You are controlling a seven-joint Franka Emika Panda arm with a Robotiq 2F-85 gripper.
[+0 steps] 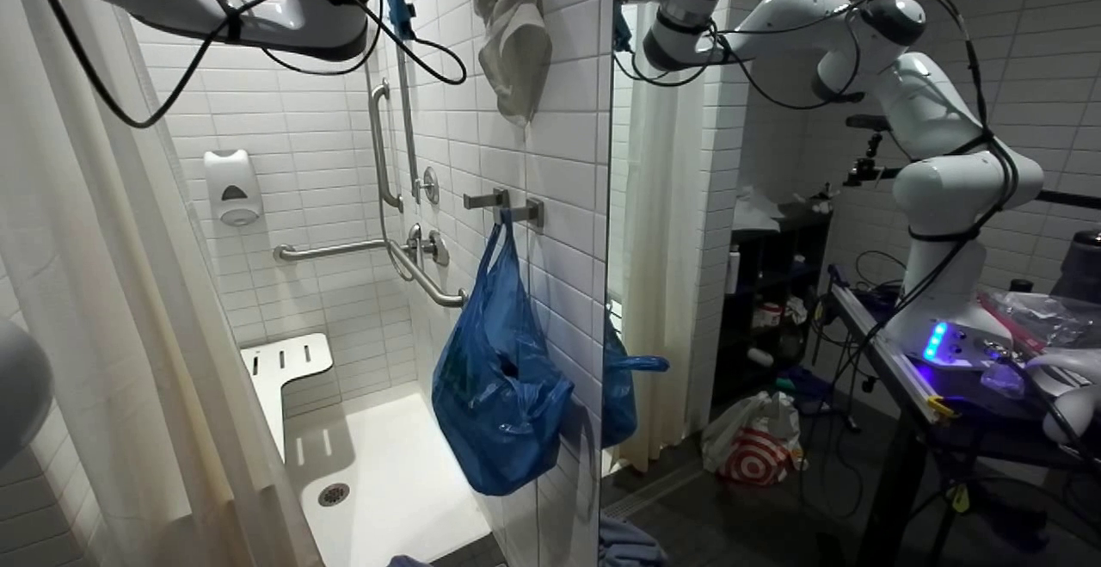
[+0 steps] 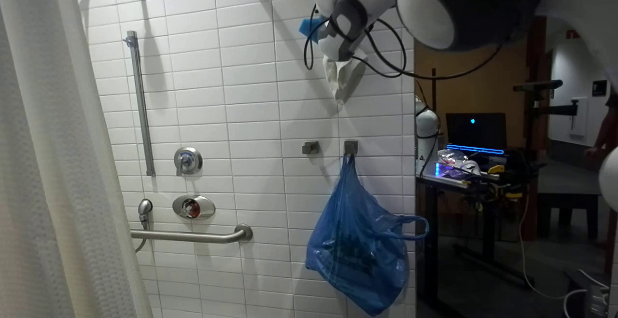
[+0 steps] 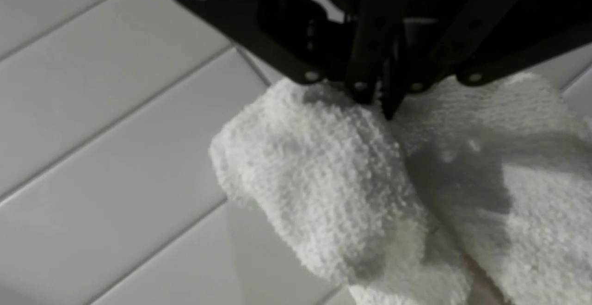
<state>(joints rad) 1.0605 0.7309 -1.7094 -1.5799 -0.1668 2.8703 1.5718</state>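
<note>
I see the gripper (image 3: 378,106) clamped on the white terry cloth (image 3: 323,175), near the edge of the tiled wall (image 2: 251,115) beside the mirror (image 1: 856,257); whether they touch is unclear, so slow, gentle movement seems wise.

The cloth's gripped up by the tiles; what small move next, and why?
I'd probably ease the end effector slightly sideways along the tiled wall, grip shut: the white cloth hangs from it close to the tiles, and lowering it would likely head toward the hook bearing the blue bag.
</note>
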